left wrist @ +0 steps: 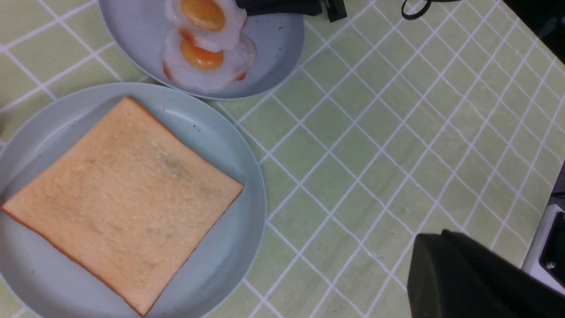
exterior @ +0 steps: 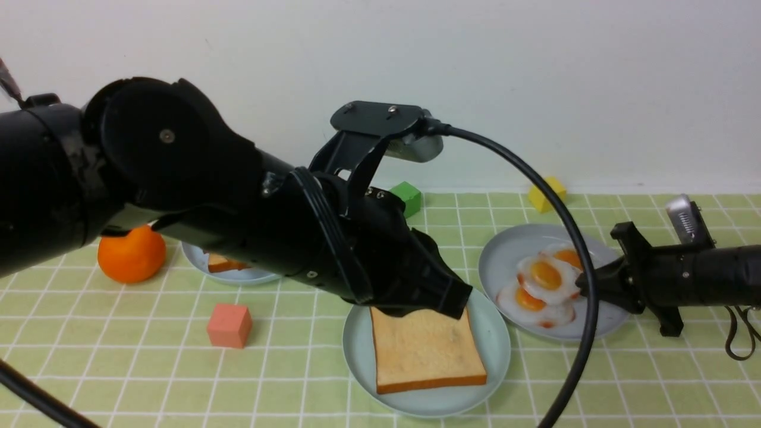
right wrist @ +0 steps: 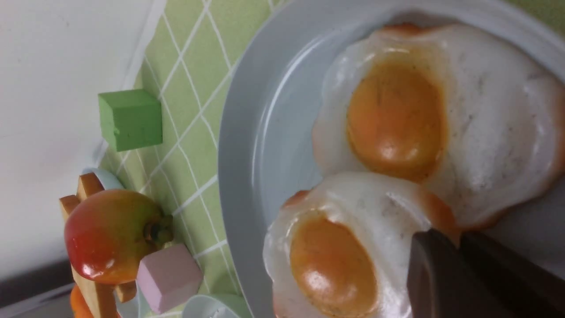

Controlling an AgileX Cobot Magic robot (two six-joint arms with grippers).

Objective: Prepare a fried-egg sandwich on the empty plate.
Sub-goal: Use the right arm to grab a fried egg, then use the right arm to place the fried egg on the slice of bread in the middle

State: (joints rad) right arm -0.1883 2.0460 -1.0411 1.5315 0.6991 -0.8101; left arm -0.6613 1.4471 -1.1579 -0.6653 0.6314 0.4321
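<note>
**Scene read from left to right, front view unless noted.** At the far left we see an orange (exterior: pixel 131 252) on the green checked cloth (exterior: pixel 119 368). Just beside it, a small light-blue plate (exterior: pixel 255 275) carries a spare toast (exterior: pixel 221 263). The left arm partly hides both. A pink cube (exterior: pixel 229 325) stands nearer to us, apart from that plate.

The left arm crosses the view diagonally, and the left gripper (exterior: pixel 440 300) hangs above the far edge of the mint-green plate (exterior: pixel 357 356). On this plate the base toast slice (exterior: pixel 425 351) lies flat with its tan face up. In the left wrist view both fingers show together, clear of the slice. We therefore can tell that this pincer is clenched.

Behind, near the wall, stand a green cube (exterior: pixel 407 198) and a yellow cube (exterior: pixel 547 193). To the right, just beside the mint-green plate, is the speckled grey-blue plate (exterior: pixel 505 255). It holds the topmost fried egg (exterior: pixel 547 276), which overlaps two other eggs (exterior: pixel 526 300).

The right gripper (exterior: pixel 585 288) reaches in from the right and meets the edge of the egg pile. In the right wrist view a dark finger (right wrist: pixel 441 274) lies against one egg's rim. This pincer grasps the egg.
</note>
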